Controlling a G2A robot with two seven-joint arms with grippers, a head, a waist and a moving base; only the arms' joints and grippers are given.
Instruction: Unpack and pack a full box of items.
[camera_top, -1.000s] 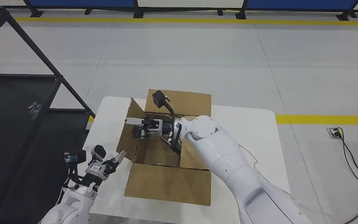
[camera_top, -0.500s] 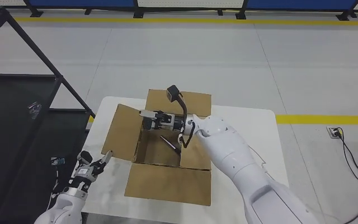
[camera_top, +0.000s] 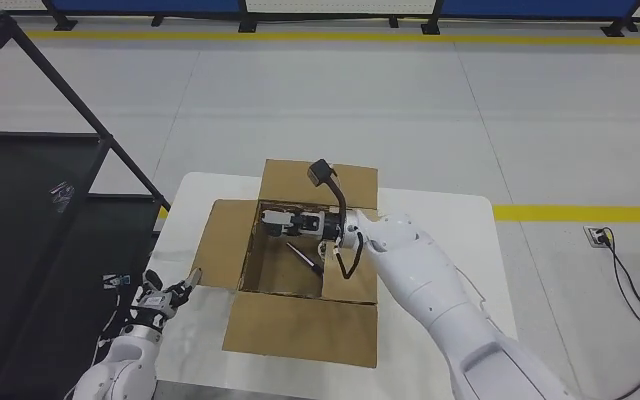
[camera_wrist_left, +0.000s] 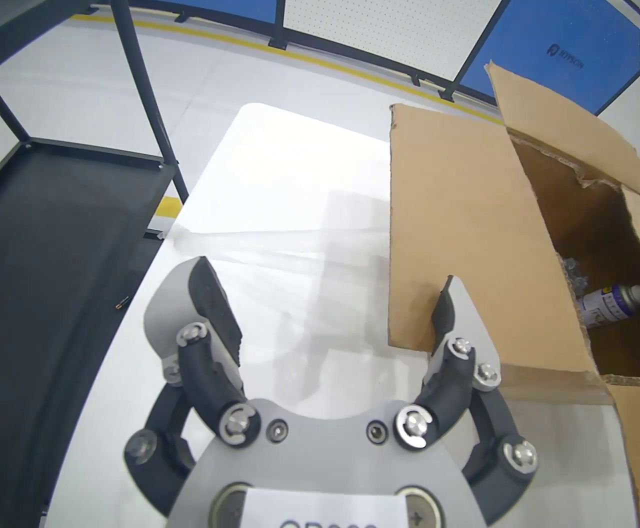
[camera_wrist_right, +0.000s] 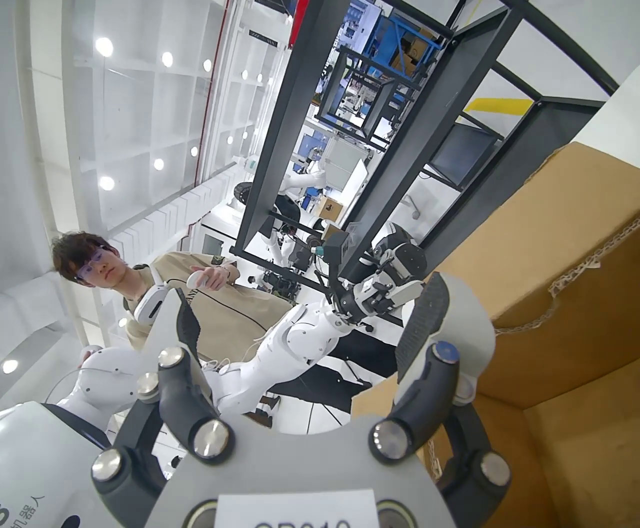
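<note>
An open cardboard box (camera_top: 300, 335) stands mid-table with its flaps spread out. My right gripper (camera_top: 272, 217) hangs open over the box's far left corner, nothing between its fingers; its own view has the open gripper (camera_wrist_right: 305, 325) beside the box wall (camera_wrist_right: 550, 300). A thin dark item (camera_top: 303, 257) lies on the box floor. My left gripper (camera_top: 185, 282) is open at the table's near left edge. Its own view shows the left gripper (camera_wrist_left: 330, 305) with one fingertip (camera_wrist_left: 450, 305) by the corner of the left flap (camera_wrist_left: 460, 225). A can (camera_wrist_left: 607, 305) lies inside the box.
The white table (camera_top: 440, 230) has bare room right of the box and a strip on the left (camera_wrist_left: 280, 200). A black metal rack (camera_top: 50, 200) stands close against the table's left side.
The box's left flap has folded outward and now lies flat. My right gripper drew back from that flap toward the box's middle. My left gripper moved down and left, away from the box.
</note>
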